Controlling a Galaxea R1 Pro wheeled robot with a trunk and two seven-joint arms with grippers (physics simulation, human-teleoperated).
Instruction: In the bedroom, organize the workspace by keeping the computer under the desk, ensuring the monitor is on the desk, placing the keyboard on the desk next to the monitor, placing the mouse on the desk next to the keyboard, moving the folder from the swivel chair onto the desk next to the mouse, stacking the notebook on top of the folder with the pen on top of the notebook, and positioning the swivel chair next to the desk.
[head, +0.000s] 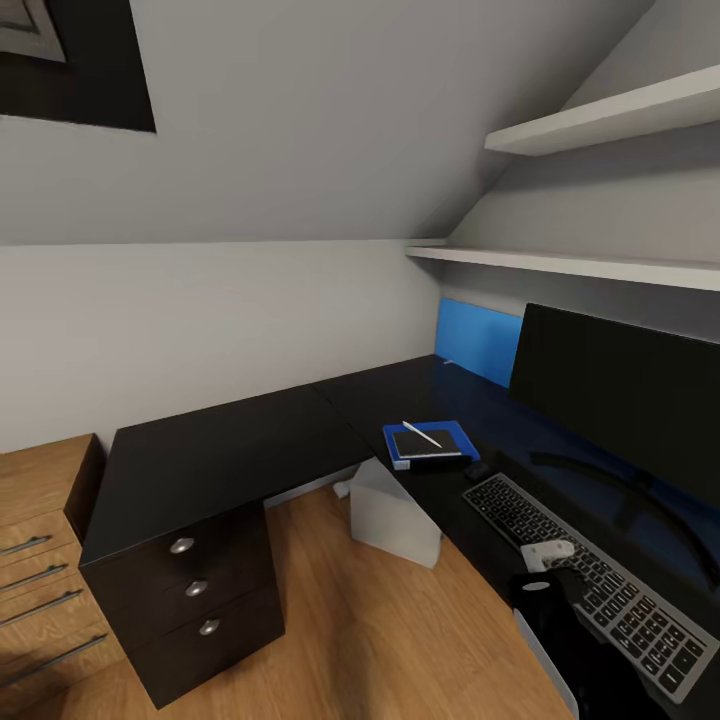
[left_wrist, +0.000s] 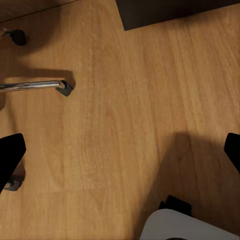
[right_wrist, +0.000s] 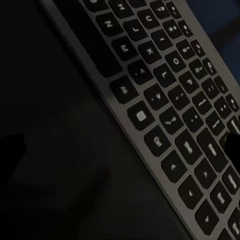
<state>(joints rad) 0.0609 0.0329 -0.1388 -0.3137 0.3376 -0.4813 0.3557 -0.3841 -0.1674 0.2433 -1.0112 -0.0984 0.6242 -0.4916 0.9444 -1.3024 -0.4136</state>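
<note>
Black desk (head: 230, 450) holds the stacked folder (head: 432, 444); the swivel chair's chrome leg (left_wrist: 32, 85) lies at ten o'clock from my left gripper (left_wrist: 120, 155), fingers spread wide. My right gripper's state I cannot tell.

A light wooden drawer chest (head: 40, 560) stands beside the black desk.

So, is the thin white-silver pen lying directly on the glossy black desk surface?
No: the thin white-silver pen lies on the dark notebook, which sits on the bright-blue folder on the glossy black desk.
</note>
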